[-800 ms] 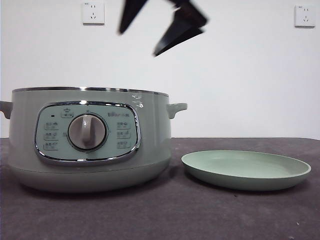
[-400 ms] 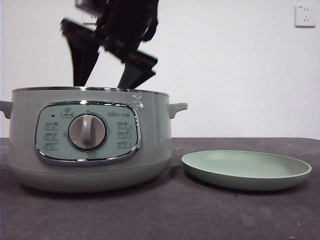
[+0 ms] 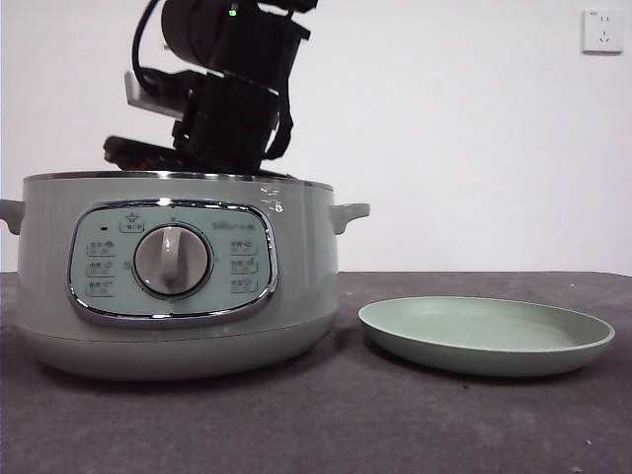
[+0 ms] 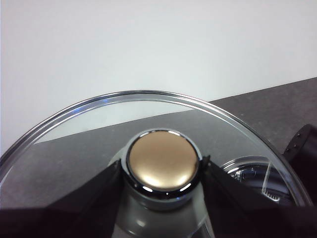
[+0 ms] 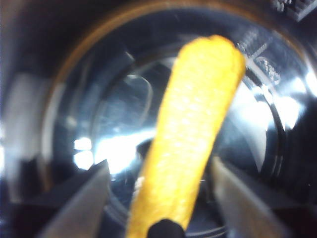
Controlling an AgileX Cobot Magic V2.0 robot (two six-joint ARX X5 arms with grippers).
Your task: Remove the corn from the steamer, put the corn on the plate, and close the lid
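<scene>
Right gripper (image 5: 158, 198) down inside steamer (image 3: 178, 296), fingers (image 5: 79, 203) spread wide either side of corn (image 5: 190, 134), not touching it. Corn lying on the pot's shiny floor. Left gripper (image 4: 161, 171) clamped on knob (image 4: 163, 163) of lid (image 4: 64, 124), lid held off the pot. Plate (image 3: 486, 336) on desk (image 3: 326, 425) just beside steamer, bare.

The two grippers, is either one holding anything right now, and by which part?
The left gripper holds the lid by its knob. The right gripper, inside the steamer, straddles the corn with open jaws, not gripping it.
</scene>
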